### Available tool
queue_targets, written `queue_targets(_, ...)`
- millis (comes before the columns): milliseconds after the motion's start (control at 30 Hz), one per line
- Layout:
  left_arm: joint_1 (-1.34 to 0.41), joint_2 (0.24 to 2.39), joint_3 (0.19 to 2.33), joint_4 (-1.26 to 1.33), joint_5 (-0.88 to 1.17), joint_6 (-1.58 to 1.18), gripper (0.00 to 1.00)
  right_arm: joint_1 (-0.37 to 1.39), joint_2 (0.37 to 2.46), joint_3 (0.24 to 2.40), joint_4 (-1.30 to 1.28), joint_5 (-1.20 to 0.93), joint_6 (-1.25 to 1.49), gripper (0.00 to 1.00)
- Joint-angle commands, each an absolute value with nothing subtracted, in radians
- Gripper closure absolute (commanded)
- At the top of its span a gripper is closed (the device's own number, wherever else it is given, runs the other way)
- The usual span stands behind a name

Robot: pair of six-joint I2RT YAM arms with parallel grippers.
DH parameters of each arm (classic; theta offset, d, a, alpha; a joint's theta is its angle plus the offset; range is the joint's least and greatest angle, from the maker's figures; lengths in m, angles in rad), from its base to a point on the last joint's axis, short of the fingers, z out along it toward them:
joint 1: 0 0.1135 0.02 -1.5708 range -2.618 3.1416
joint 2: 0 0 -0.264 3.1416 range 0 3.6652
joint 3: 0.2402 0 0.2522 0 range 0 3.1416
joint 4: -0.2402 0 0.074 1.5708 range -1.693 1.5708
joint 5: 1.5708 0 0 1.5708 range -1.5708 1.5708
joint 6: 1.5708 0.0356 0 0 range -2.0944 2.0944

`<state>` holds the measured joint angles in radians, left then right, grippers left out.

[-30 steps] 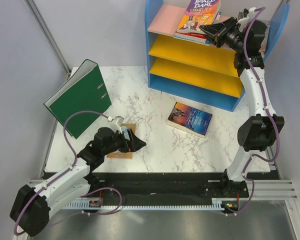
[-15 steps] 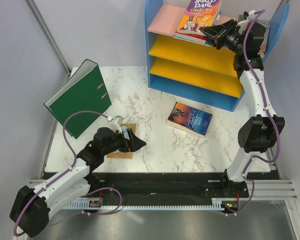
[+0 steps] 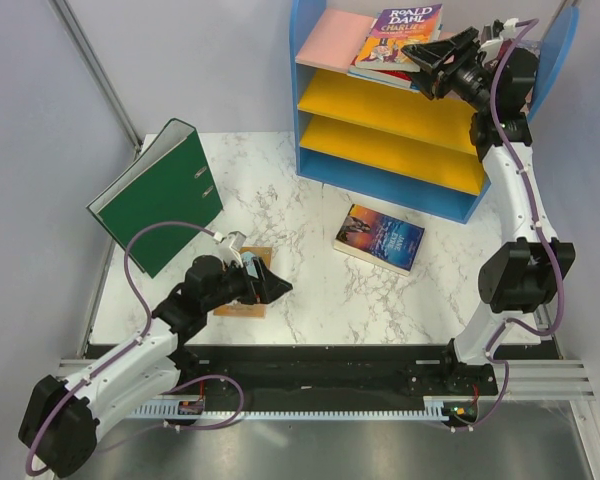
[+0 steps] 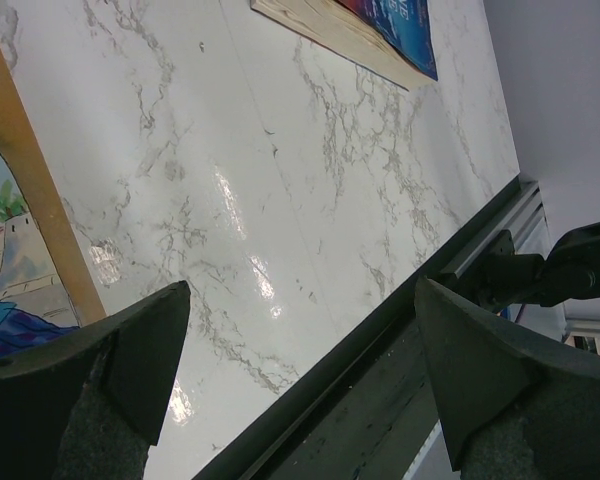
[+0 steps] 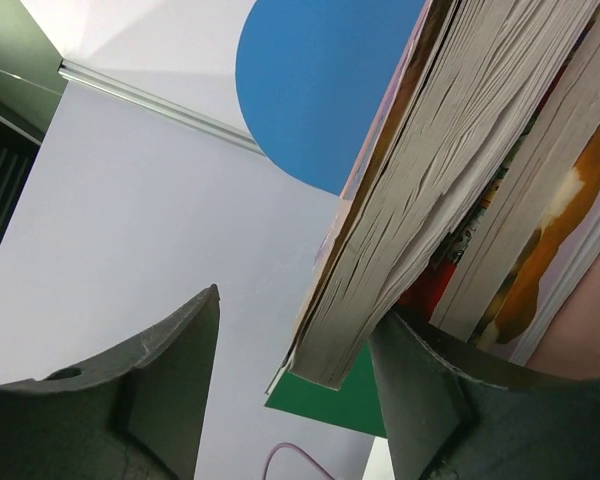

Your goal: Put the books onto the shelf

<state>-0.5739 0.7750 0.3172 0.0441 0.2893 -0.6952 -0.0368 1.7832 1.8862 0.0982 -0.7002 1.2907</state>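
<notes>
The purple Roald Dahl book lies on top of a stack of books on the pink top board of the blue-framed shelf. My right gripper is open at that book's near corner. In the right wrist view its page edge sits between the spread jaws of the right gripper, against the right-hand finger. The dark blue book lies flat on the table. My left gripper hovers open over the small tan-orange book, whose edge shows beside the left gripper.
A big green ring binder stands open at the table's left rear. The shelf's two yellow boards hold nothing. The black rail runs along the table's near edge. The dark blue book's corner shows at the top of the left wrist view.
My right gripper has opened and let go of the purple book, which now rests a little lower on the stack. The left arm has not moved.
</notes>
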Motion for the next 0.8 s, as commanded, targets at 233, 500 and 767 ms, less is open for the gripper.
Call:
queue_targets(233,-0.577,0.738,0.301,0.077,0.284,-0.718,0.00,-0.043,1.752,1.881,0.118,-0.773,1.333,0.19)
queue_targets(500,-0.577,0.733,0.298,0.074,0.279,-0.721,0.00,-0.052,1.746,1.933,0.075,-0.822,1.353,0.02)
queue_targets(767,-0.577,0.729,0.298,0.072,0.281,-0.721,0.00,-0.072,1.732,1.937,0.012,-0.844,1.335,0.02)
